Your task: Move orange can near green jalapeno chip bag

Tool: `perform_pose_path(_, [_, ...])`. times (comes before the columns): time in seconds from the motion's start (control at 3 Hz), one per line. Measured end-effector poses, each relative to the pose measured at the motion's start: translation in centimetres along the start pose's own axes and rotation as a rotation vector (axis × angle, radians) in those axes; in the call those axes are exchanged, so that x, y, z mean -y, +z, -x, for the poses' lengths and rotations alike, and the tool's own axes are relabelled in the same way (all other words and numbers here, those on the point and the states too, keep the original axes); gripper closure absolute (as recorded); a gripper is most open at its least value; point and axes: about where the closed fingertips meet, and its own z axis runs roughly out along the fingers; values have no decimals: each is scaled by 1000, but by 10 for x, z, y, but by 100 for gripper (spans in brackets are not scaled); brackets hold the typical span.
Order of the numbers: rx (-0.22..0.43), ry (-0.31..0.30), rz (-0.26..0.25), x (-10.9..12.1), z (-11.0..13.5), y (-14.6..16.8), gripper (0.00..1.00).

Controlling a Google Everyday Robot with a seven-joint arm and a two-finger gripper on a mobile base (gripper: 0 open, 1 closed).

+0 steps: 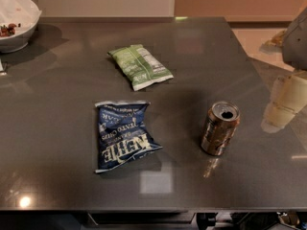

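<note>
The orange can (220, 128) stands upright on the dark grey table (201, 56), right of centre, with its silver top and dark drinking hole showing. The green jalapeno chip bag (140, 66) lies flat further back, left of the can, with its white label panel facing up. My gripper (284, 103) hangs at the right edge of the view, over the table's right side. It is to the right of the can, a short way apart from it, and holds nothing.
A dark-blue chip bag (123, 135) lies flat on the near part of the table, between the can and the left side. A white bowl (14, 25) with food scraps sits at the far left corner. The table's right edge runs just beyond the gripper.
</note>
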Motion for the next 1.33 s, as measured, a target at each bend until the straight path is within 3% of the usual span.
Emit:
perform_pose_path(0.67, [144, -17, 76, -16, 5, 36, 0])
perform_pose_path(1.33, [226, -28, 146, -31, 17, 71, 0])
